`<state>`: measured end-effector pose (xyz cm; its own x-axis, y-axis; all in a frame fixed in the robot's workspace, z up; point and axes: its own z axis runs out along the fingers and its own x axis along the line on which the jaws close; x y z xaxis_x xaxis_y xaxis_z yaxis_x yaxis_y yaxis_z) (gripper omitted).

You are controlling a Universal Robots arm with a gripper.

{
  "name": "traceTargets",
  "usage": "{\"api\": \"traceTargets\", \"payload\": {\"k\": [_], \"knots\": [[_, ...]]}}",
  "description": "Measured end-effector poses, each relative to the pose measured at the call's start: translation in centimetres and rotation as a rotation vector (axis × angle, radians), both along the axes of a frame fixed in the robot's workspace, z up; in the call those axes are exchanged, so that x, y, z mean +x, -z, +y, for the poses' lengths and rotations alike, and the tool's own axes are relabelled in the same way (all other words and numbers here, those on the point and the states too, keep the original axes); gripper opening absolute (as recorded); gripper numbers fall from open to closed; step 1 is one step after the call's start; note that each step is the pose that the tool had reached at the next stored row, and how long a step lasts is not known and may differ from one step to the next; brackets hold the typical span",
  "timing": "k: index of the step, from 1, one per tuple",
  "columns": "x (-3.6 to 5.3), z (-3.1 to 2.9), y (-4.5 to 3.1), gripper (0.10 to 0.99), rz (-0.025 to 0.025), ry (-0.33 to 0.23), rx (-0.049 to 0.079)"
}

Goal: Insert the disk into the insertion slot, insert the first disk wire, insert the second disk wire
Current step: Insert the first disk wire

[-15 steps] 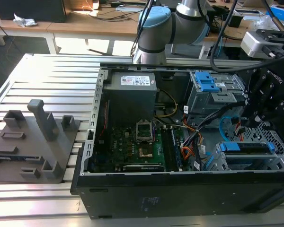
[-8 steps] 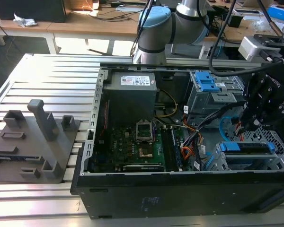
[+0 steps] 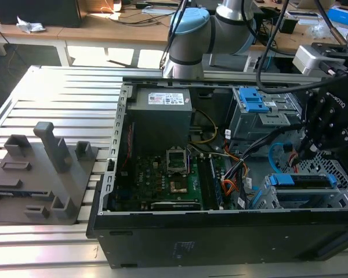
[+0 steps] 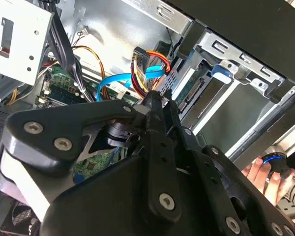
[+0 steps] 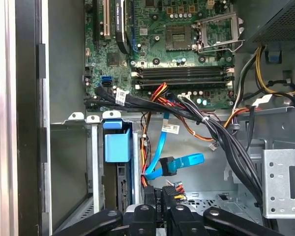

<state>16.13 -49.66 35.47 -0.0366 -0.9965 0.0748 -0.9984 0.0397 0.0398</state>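
1. My gripper [image 3: 308, 149] hung inside the open computer case [image 3: 162, 243], at about 3 o'clock from the motherboard [image 3: 162, 179] in the exterior view.
2. My fingers [image 5: 148, 204] were drawn close together, clamped on the black plug of the disk wire [image 5: 173, 189]. Its red, yellow and black strands ran away from my tips in both wrist views.
3. The disk [image 3: 301, 180] sat inside the insertion slot [image 3: 268, 197], at about 4 o'clock from the motherboard, with its blue carrier handle facing the middle of the case. My gripper was near it, at roughly 1 o'clock from that handle.
4. In the first wrist view the disk's handle [image 5: 117, 147] stood between the grey slot walls [image 5: 94, 167], just beside my fingers but apart from them (I could not tell whether the plug touched the disk's edge).
5. The blue cable [image 5: 179, 164] looped loose near the plug, between the disk and the black cable bundle [image 5: 226, 142].
6. The taller bay with a blue latch [image 3: 252, 99] stood at about 12 o'clock from the disk.
7. A grey fixture block [image 3: 43, 174] lay on the slatted table [image 3: 64, 98], well apart, at 9 o'clock from the case.
8. In the second wrist view a person's hand [image 4: 260, 172] gripped a small dark object beyond the case wall.
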Motion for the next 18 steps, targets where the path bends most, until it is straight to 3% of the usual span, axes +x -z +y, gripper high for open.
{"api": "traceTargets", "payload": {"k": [5, 6, 7, 9, 10, 18], "knots": [[-0.01, -2.72, 0.06, 0.180, 0.0000, 0.000, 0.000], [0.02, -3.20, 0.14, 0.180, 0.0000, 0.000, 0.003], [0.13, -3.55, 0.24, 0.180, 0.0002, 0.000, 0.017], [0.32, -3.84, 0.36, 0.180, 0.0004, 0.000, 0.057], [0.37, -3.88, 0.39, 0.180, 0.0005, 0.000, 0.066], [0.95, -3.89, 1.17, 0.180, 0.0022, 0.000, 0.070]]}}
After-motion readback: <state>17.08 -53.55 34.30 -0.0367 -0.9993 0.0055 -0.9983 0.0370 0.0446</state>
